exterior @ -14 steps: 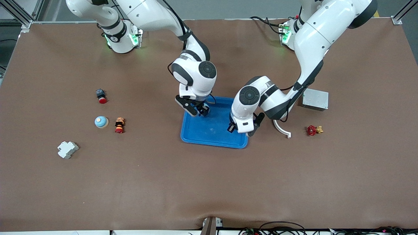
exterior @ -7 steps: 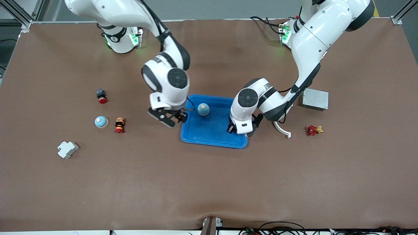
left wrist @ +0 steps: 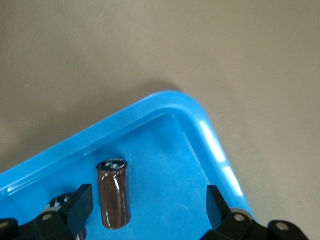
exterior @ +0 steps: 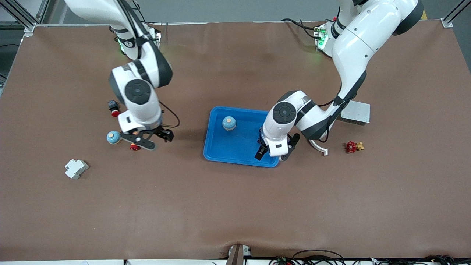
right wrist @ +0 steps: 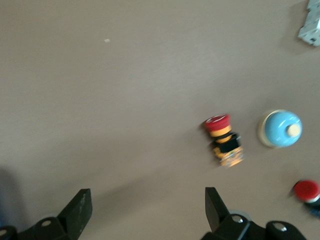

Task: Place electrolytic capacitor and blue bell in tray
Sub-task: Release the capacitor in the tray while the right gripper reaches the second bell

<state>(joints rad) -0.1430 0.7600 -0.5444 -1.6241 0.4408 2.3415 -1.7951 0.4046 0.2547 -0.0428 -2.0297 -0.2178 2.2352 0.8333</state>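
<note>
The blue tray point(exterior: 220, 152) lies mid-table. A blue bell point(exterior: 229, 123) sits in it, and a second blue bell point(exterior: 113, 137) point(right wrist: 281, 129) rests on the table toward the right arm's end. A brown electrolytic capacitor point(left wrist: 113, 192) is in the tray near a corner, between the spread fingers of my open left gripper point(left wrist: 148, 200) point(exterior: 274, 151) and touching neither. The front view hides it under that gripper. My right gripper point(exterior: 152, 141) point(right wrist: 147, 197) hangs open and empty over bare table beside the second bell.
A red-and-orange push button point(right wrist: 223, 140) stands next to the second bell, with a red-capped button point(exterior: 114, 108) and a white block point(exterior: 76, 168) nearby. A grey metal box point(exterior: 355, 112), a white curved piece point(exterior: 318, 145) and a red valve point(exterior: 352, 147) lie toward the left arm's end.
My right gripper left the tray and swung toward the right arm's end, leaving a blue bell in the tray. My left gripper's fingers spread apart over the tray corner.
</note>
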